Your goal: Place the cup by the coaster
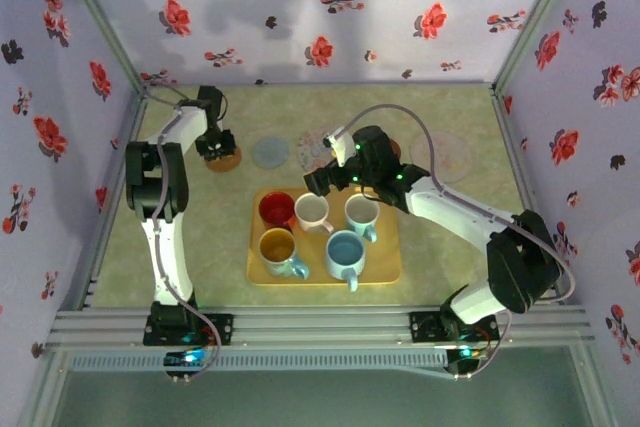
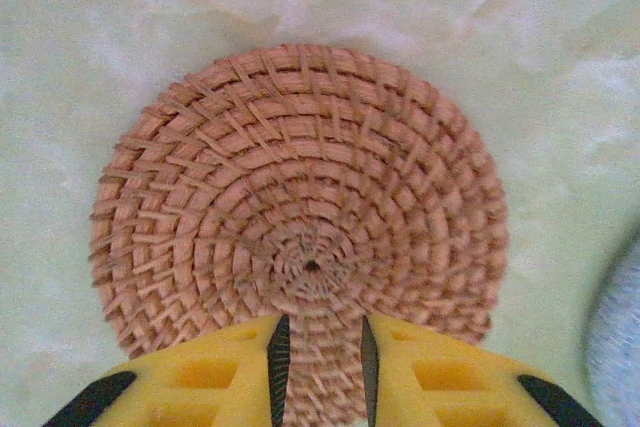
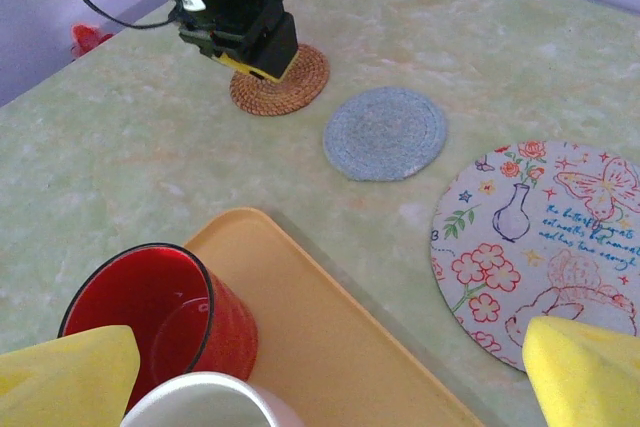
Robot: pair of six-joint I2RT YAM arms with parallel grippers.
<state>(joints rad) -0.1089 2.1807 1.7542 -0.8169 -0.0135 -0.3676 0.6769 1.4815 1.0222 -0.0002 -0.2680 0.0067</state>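
Note:
A round woven rattan coaster (image 2: 300, 197) lies flat on the green table at the back left (image 1: 228, 160). My left gripper (image 2: 322, 377) points down onto the coaster's near rim, its yellow jaws a narrow gap apart, with weave showing in the gap. The right wrist view shows the left gripper (image 3: 258, 65) just above that coaster (image 3: 295, 87). An orange tray (image 1: 385, 267) holds several cups, among them a red one (image 3: 150, 317) and a white one (image 3: 205, 402). My right gripper (image 3: 325, 382) hangs wide open over the tray's back edge (image 1: 322, 183), holding nothing.
A grey-blue coaster (image 3: 385, 132) and a floral coaster (image 3: 550, 237) lie in a row right of the woven one. A pale coaster (image 1: 440, 155) lies further right. Yellow (image 1: 277, 247), blue (image 1: 345, 252) and pale (image 1: 361, 213) cups fill the tray. Flowered walls close in three sides.

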